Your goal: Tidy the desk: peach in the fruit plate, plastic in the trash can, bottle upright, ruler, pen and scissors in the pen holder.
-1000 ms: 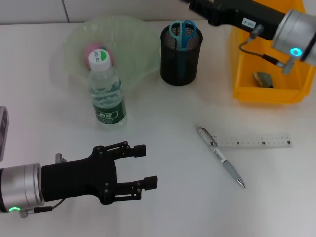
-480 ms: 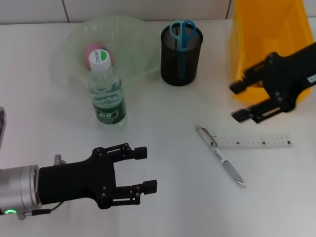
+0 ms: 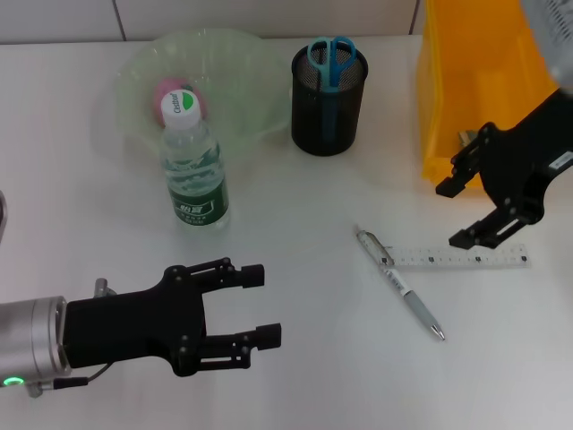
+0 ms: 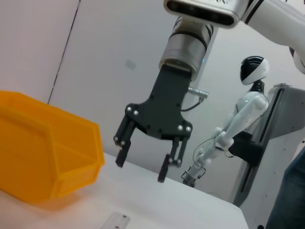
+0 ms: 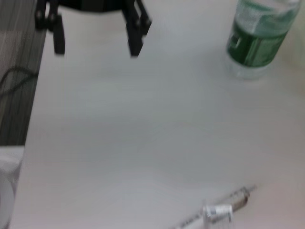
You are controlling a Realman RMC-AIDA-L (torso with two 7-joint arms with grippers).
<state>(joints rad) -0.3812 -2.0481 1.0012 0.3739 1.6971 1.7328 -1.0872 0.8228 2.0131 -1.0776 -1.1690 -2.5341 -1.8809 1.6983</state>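
1. Head view: the right claw (image 3: 464,213) hangs released, fingers spread, above the counter (image 3: 295,376), between the yellow trash can (image 3: 479,98) and the ruler (image 3: 466,256). The ruler lies flat just below its lower fingertip; I cannot tell if they touch. The pen (image 3: 400,283) lies diagonally, its upper end touching the ruler's left end. The scissors (image 3: 330,58) stand in the black mesh pen holder (image 3: 328,107). The bottle (image 3: 192,166) stands upright in front of the green fruit plate (image 3: 233,81), partly hiding the pink peach (image 3: 170,92) inside. The left claw (image 3: 260,305) is released and holds nothing, low on the left, well apart from everything.
2. Left wrist view: the right claw (image 4: 143,162) hangs with fingers apart above the counter, beside the trash can (image 4: 43,157); an end of the ruler (image 4: 116,222) shows below it. A white humanoid robot (image 4: 238,124) stands behind.
3. Right wrist view: the pen (image 5: 214,212) lies near, the bottle (image 5: 257,38) farther off, and the left claw (image 5: 95,40) beyond, fingers apart
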